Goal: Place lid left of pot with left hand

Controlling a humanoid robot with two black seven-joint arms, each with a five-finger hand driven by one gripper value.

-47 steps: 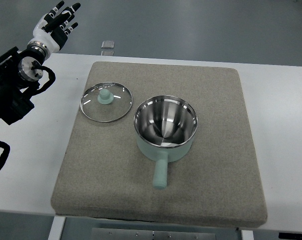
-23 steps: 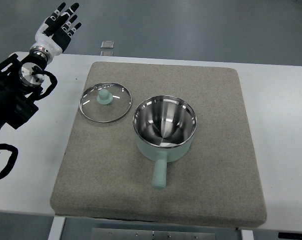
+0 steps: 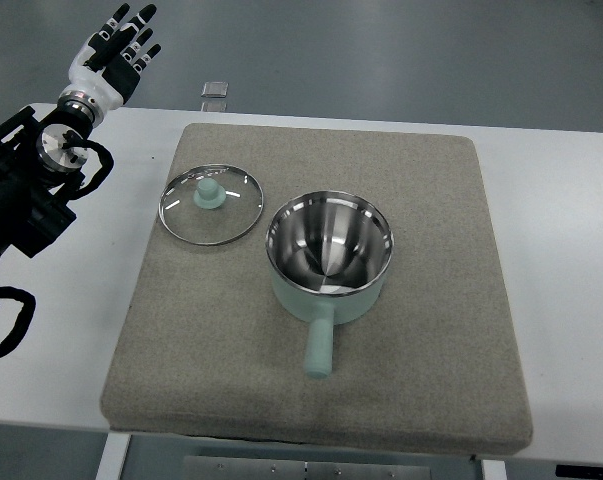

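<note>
Your left hand [image 3: 114, 50] hangs empty, fingers spread, off the table's far corner. The lid [image 3: 211, 204] lies flat on the mat, right of and nearer than the hand, just left of the pot [image 3: 330, 253]. Bring that arm back low and you'll likely nudge the lid.

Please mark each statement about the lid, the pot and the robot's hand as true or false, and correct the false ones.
1. The lid lies flat on the mat, left of the pot. True.
2. The left hand grasps the lid's knob. False: it is open, up at the far left corner, away from the lid.
3. The pot is uncovered. True.
4. The pot's handle points toward the lid. False: it points toward the near edge of the mat.
5. The pot contains water. False: its steel interior looks empty.
</note>
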